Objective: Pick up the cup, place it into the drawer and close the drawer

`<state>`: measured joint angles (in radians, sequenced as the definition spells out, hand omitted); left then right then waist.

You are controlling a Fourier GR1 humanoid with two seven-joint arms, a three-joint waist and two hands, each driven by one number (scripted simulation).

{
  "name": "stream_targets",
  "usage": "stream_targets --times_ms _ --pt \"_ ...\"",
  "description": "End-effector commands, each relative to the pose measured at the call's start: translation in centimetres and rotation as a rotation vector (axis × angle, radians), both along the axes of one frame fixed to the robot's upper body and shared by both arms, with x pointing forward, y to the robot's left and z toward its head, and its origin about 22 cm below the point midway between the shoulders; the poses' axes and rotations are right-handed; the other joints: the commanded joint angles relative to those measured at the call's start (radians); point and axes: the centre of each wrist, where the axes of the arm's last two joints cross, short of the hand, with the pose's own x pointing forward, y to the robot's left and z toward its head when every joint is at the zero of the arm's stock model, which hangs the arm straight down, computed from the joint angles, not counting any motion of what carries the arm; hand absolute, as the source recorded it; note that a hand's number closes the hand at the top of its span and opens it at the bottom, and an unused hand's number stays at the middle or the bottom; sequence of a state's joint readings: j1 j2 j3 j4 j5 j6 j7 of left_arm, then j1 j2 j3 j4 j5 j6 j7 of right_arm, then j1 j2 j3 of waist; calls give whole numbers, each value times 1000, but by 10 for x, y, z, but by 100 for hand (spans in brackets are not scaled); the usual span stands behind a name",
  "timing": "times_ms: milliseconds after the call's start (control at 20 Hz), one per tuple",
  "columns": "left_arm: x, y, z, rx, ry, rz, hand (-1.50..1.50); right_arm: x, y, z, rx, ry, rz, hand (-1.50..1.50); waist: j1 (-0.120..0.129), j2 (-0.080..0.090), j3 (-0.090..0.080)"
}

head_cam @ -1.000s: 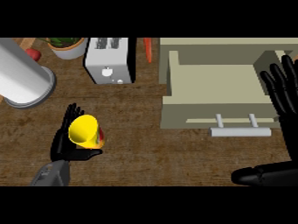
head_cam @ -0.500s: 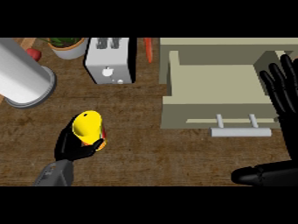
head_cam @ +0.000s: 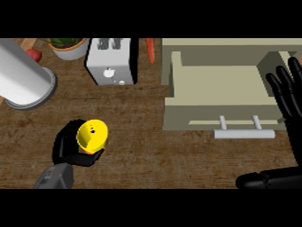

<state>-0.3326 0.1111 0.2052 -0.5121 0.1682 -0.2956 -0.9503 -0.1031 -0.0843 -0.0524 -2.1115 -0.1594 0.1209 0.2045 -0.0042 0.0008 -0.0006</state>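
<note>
Head view: the fingers (head_cam: 67, 138) of the left hand (head_cam: 73, 148) are curled round the yellow cup (head_cam: 91, 134), which shows between them and the thumb, tilted so that its open end faces up. The cup sits in this hand at the near left of the dark wooden worktop (head_cam: 153, 155), well apart from the drawer (head_cam: 222, 88); whether it touches the worktop cannot be told. The grey left forearm (head_cam: 54, 177) comes in from the lower edge.

The right hand (head_cam: 297, 104) stands at the right edge with its fingers straight and spread, pointing far, holding nothing. It overlaps the right side of the drawer in the view; whether it touches it cannot be told.

The drawer, beige, stands pulled out toward the near side, its inside open to view, with a pale bar handle (head_cam: 243, 132) on its front.

At the far left lies a large white cylinder (head_cam: 13, 73). Right of it, a potted plant (head_cam: 67, 45) and a white toaster (head_cam: 113, 62) stand along the far edge, and an orange carrot (head_cam: 150, 49) lies between the toaster and the drawer unit.
</note>
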Motion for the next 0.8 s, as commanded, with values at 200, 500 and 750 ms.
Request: stream_targets --times_ms 200,500,750 --pt "1 34 14 -2 -129 126 150 -7 -7 -1 -23 3 2 -150 2 -2 1" --pt "23 4 44 -51 -256 38 150 -9 -11 -2 1 19 -12 -150 11 -7 2" --pt "33 -29 83 5 -269 -55 150 8 -9 9 -10 10 -21 -150 15 -5 2"
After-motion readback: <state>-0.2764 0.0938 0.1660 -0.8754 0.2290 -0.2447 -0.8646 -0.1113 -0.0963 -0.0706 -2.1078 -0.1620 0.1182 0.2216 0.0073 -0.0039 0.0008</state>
